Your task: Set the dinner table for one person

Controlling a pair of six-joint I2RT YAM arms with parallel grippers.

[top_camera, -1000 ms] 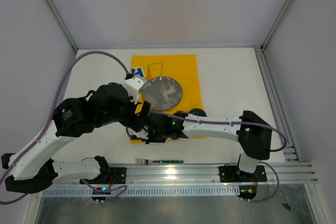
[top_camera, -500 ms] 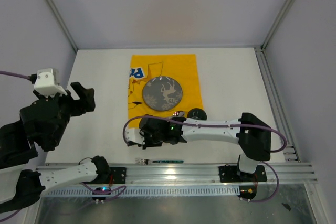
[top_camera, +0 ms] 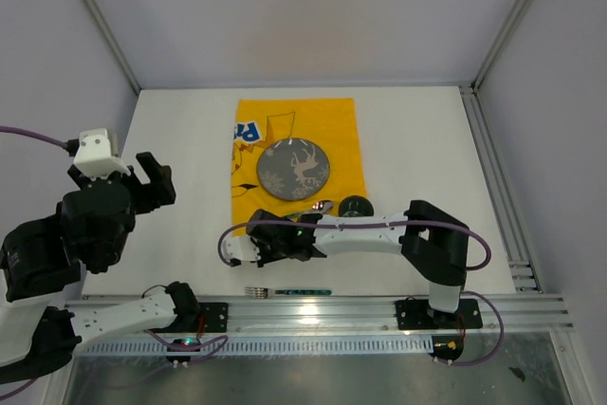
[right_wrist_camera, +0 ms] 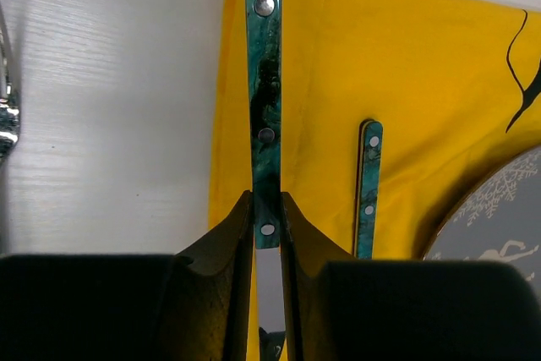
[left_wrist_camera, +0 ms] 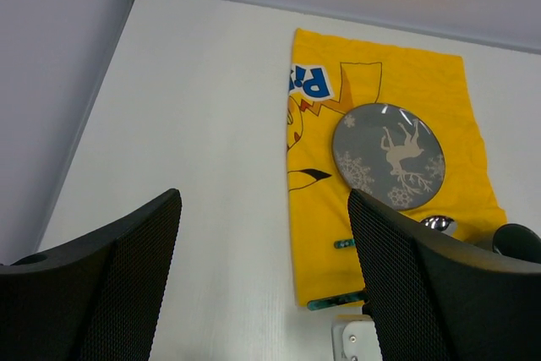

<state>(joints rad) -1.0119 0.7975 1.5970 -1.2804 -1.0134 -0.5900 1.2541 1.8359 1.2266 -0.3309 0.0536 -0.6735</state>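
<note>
The white dinner table (top_camera: pixel 417 149) carries a yellow cartoon cloth (top_camera: pixel 337 139) with a grey deer-print plate (top_camera: pixel 294 170) on it. My right gripper (right_wrist_camera: pixel 267 200) is shut on a green marbled cutlery handle (right_wrist_camera: pixel 264 82), and grey metal shows between its fingers. It hovers over the cloth's near-left corner (top_camera: pixel 248 248). A second green handle (right_wrist_camera: pixel 367 192) lies on the cloth beside the plate (right_wrist_camera: pixel 499 243). My left gripper (top_camera: pixel 152 180) is raised over the table's left side, open and empty, its fingers (left_wrist_camera: pixel 110 285) wide apart. A fork (top_camera: pixel 285 290) lies near the front edge.
A black cup (top_camera: pixel 357 206) and a shiny spoon bowl (top_camera: pixel 321 204) sit at the cloth's near-right edge. An aluminium rail (top_camera: pixel 379 310) runs along the table's front, and enclosure walls stand at the left, right and back.
My left arm has swung from beside the plate out to the far left and lifted. My right gripper has shifted slightly left, still holding the green-handled cutlery.
</note>
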